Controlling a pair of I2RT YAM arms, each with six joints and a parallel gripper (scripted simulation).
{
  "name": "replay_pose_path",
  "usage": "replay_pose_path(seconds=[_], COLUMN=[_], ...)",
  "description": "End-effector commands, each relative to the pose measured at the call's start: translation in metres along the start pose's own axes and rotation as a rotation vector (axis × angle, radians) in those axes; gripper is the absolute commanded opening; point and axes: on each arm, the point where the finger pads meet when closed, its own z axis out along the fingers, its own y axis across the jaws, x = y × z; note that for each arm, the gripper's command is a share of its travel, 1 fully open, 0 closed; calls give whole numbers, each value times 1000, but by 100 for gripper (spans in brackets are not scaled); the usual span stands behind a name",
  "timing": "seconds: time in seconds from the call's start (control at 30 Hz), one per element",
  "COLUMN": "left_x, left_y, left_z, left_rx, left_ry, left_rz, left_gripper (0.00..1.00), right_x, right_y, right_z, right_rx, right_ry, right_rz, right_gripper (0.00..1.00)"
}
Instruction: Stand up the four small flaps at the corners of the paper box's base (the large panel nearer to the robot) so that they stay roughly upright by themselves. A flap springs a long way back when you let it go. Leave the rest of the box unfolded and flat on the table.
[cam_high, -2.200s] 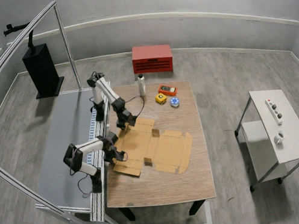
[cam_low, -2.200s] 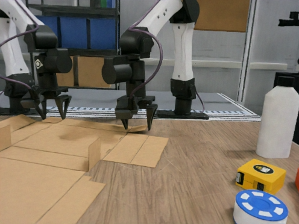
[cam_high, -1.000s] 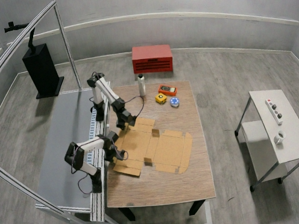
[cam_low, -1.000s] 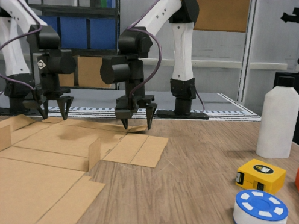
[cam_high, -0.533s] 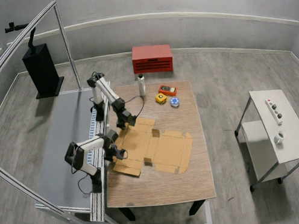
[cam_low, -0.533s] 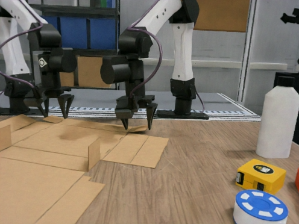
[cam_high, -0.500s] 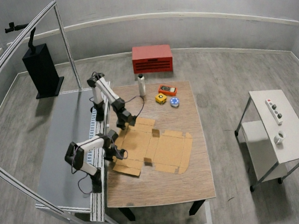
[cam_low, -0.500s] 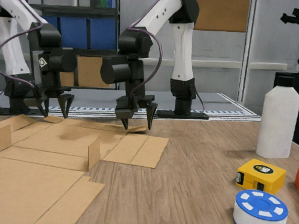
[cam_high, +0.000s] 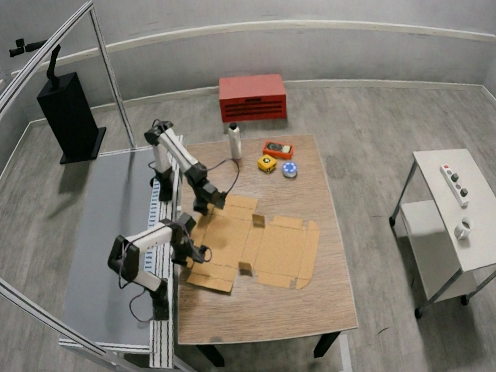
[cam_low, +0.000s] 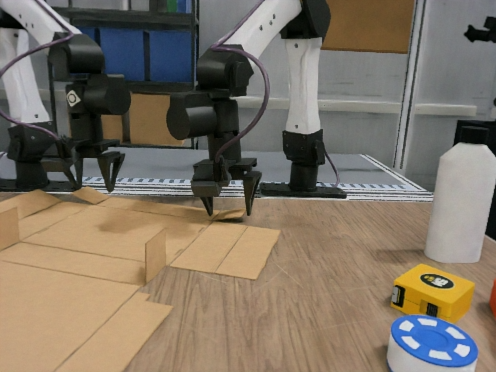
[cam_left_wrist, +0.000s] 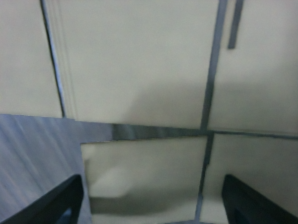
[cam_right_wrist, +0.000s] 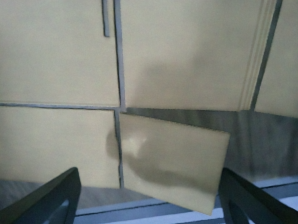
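The paper box (cam_high: 227, 237) (cam_low: 110, 225) (cam_left_wrist: 260, 90) (cam_right_wrist: 55, 55) is lying unfolded along the robot's edge of the tabletop (cam_high: 290, 315) (cam_low: 325, 250), its base nearer the arms and its lid panel (cam_high: 280, 250) (cam_low: 60, 310) reaching flat away from them. At the base's far corners, the far left flap (cam_high: 258, 220) (cam_low: 155, 255) and far right flap (cam_high: 245, 268) (cam_low: 9, 227) are standing roughly upright with nothing touching them, so their creases are apparently holding them. The near left flap (cam_low: 231, 215) (cam_left_wrist: 145, 175) is lying low, a little raised from the wood. The near right flap (cam_low: 90, 195) (cam_right_wrist: 175, 160) is tilting slightly up, well short of upright. These two are what seems left to do.

The left claw (cam_high: 210, 206) (cam_low: 229, 212) (cam_left_wrist: 152, 183) is hovering over the near left flap, its fingers well apart and gripping nothing. The right claw (cam_high: 190, 261) (cam_low: 95, 189) (cam_right_wrist: 149, 176) is poised likewise at the near right flap, fingers apart and empty, presumably so either flap can be caught and bent. Each flap probably needs folding well past upright, since it springs back; pulling upward too hard could lift the base.

Farther out, the white bottle (cam_high: 235, 142) (cam_low: 457, 200), yellow tape measure (cam_high: 267, 163) (cam_low: 434, 292) and blue-topped roll (cam_high: 289, 169) (cam_low: 432, 342) are sitting beyond the box's left side, out of the work.
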Motion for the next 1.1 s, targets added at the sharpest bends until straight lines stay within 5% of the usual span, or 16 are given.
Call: replay_pose_path(seconds=[0.0, 1.07], left_x=[4, 4], left_y=[0, 0], left_z=[12, 12], left_rx=[-26, -24], left_ry=[19, 20], left_rz=[-2, -2], left_gripper=[76, 76], right_x=[-1, -1], right_y=[24, 47], right_z=[-10, -38], right_rx=[-69, -40], right_ry=[-5, -11], right_rz=[1, 2], right_gripper=[76, 76])
